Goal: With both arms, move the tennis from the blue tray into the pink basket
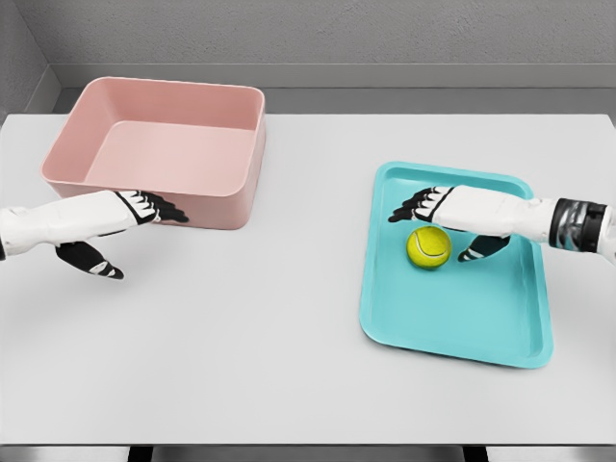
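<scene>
So the ball is sitting in the tray, up toward the tray's 12 o'clock end, resting flat on the tray floor. The right hand is right on top of it, basically: fingers reaching over the ball's 11 o'clock side and the thumb hanging down at its 3 o'clock. Hand is spread, not closed on anything. I can't tell for sure if any finger is touching the ball, it looks just beside or barely above it.

The bit that matters for the next move: from the right palm the ball lies toward 7 o'clock, tucked in the gap between fingers and thumb. It's round, so no long axis to line up with, the hand just needs to close around it. Looks to me like the grasp hasn't happened yet.

The left hand is well apart from the ball, way over at 9 o'clock, hovering by the near wall of the basket, also spread and holding nothing. So the right is clearly the nearer one. The basket sits at roughly 10 o'clock from the ball, so my guess is a handover somewhere in the middle of the table.
</scene>
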Tool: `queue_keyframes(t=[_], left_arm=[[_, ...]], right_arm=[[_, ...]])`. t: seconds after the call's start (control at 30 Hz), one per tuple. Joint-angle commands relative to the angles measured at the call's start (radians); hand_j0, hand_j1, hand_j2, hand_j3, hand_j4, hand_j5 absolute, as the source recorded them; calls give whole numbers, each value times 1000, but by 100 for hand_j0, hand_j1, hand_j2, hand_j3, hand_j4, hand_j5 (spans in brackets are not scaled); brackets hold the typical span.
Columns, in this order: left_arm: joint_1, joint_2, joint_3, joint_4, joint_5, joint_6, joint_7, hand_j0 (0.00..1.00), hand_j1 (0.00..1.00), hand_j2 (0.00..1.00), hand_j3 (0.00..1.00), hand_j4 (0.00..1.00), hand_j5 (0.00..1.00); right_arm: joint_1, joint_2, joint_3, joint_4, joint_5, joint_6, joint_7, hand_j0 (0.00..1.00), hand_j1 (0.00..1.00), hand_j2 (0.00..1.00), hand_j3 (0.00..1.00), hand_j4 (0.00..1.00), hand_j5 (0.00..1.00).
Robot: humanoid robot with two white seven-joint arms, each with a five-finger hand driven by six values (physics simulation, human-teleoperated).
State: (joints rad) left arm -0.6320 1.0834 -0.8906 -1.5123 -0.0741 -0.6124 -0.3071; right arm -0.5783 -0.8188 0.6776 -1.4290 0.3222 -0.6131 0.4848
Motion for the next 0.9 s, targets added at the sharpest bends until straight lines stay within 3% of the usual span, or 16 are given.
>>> queue_keyframes(t=[0.0, 0.8, 0.87], left_arm=[[0, 3, -1, -6, 14, 1, 2, 100, 100, 100, 100, 100, 100], [6, -7, -7, -12, 16, 1, 3, 100, 100, 100, 100, 100, 100], [9, -11, -5, -14, 16, 1, 3, 100, 100, 100, 100, 100, 100]], right_arm=[[0, 1, 2, 1, -6, 2, 0, 100, 100, 100, 100, 100, 100], [-6, 26, 25, 42, 11, 2, 12, 100, 100, 100, 100, 100, 100], [-6, 26, 25, 42, 12, 2, 14, 93, 93, 93, 93, 93, 93]])
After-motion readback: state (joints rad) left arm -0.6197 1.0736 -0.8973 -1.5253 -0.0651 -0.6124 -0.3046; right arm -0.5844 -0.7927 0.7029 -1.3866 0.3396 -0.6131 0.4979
